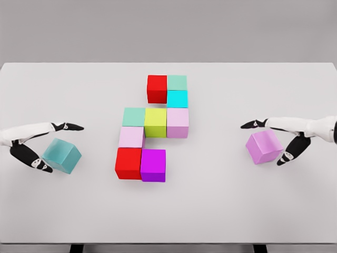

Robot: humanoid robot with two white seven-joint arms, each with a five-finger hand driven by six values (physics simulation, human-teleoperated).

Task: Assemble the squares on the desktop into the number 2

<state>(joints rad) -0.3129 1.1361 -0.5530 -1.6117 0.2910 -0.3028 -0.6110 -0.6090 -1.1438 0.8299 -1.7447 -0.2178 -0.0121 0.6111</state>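
Operator: Report the step in hand, nearest items first, all positions referenced to the yellow-green cube (156, 122).

Technician: Nearest row, below and left of the yellow-green cube: a red cube (128, 163) touching a magenta cube (153, 165). Above them sits a pale pink cube (131, 137). The middle row holds a mint cube (134, 116), the yellow-green cube and a light pink cube (177, 122), all touching. Farthest, up and right, stand a cyan cube (177, 98) and a green cube (177, 82), with a second red cube (157, 88) at their left.

Operator: Status of the figure?

Technician: Judged nearly complete. The top and bottom bars look one cube short.

Operator: The hands?

Technician: The left hand (37, 145) is far left of the yellow-green cube, fingers open around a teal cube (61, 156) that rests at an angle on the white desktop (221, 211). The right hand (287, 139) is far right, open around a violet cube (264, 147), with forefinger above and thumb below.

Operator: Next move?

Technician: Probably grip each of these two cubes, carry it inward, square it, and seat it flush against an open bar end without nudging its neighbours.
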